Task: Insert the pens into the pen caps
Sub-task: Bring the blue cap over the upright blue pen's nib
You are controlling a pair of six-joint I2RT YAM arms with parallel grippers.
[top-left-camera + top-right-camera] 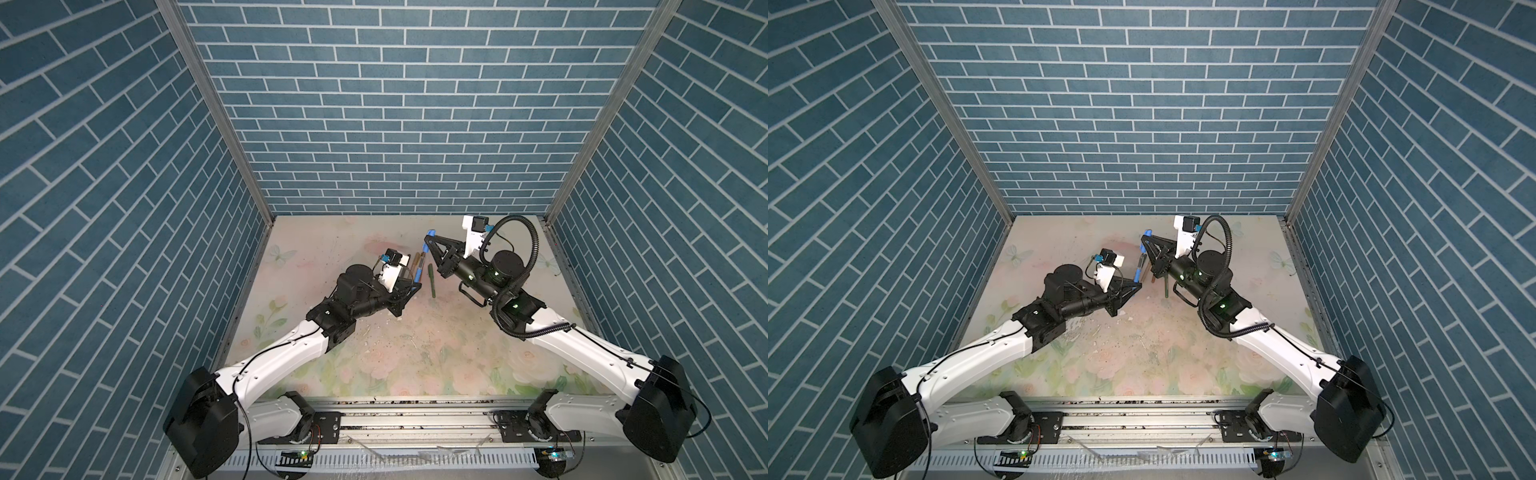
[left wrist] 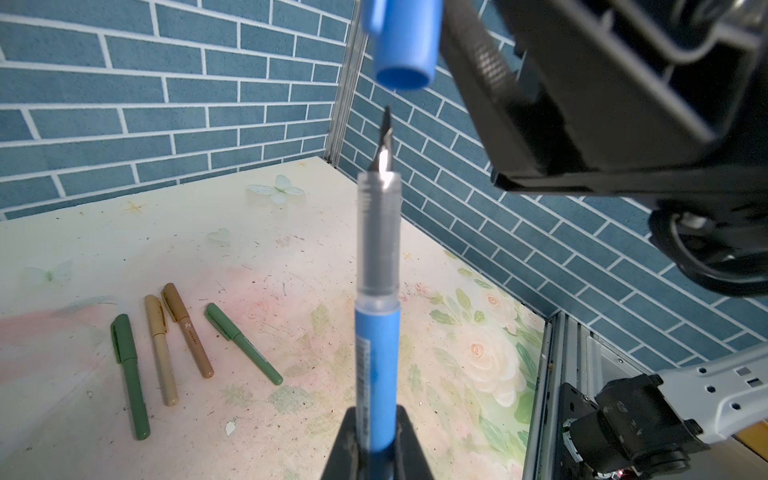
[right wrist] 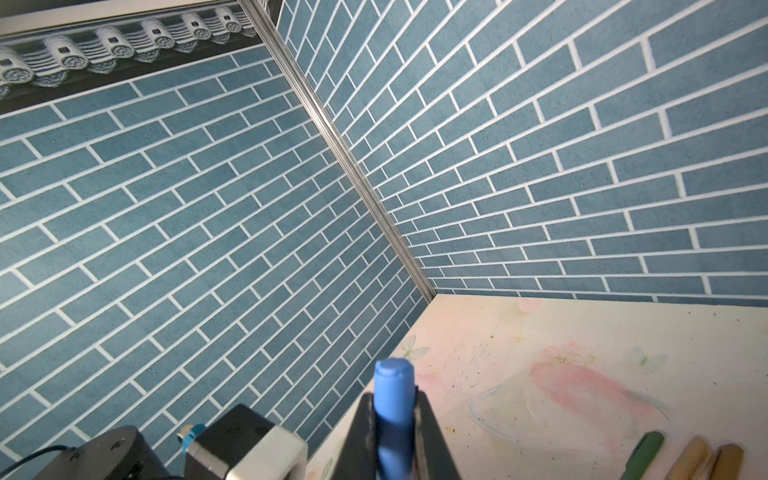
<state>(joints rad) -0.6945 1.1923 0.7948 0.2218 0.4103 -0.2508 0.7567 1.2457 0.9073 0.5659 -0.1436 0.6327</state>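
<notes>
My left gripper is shut on the blue pen, which stands with its dark tip pointing at the open mouth of the blue pen cap. A small gap separates tip and cap. My right gripper is shut on that blue cap. In both top views the two grippers meet above the table's middle back, with the pen just below the cap. Several capped pens lie on the table: dark green, tan, brown and green.
The floral tabletop is boxed in by blue brick walls on three sides. A metal rail runs along the front edge. One green pen lies between the two grippers, and the tan and brown pens lie behind the left gripper.
</notes>
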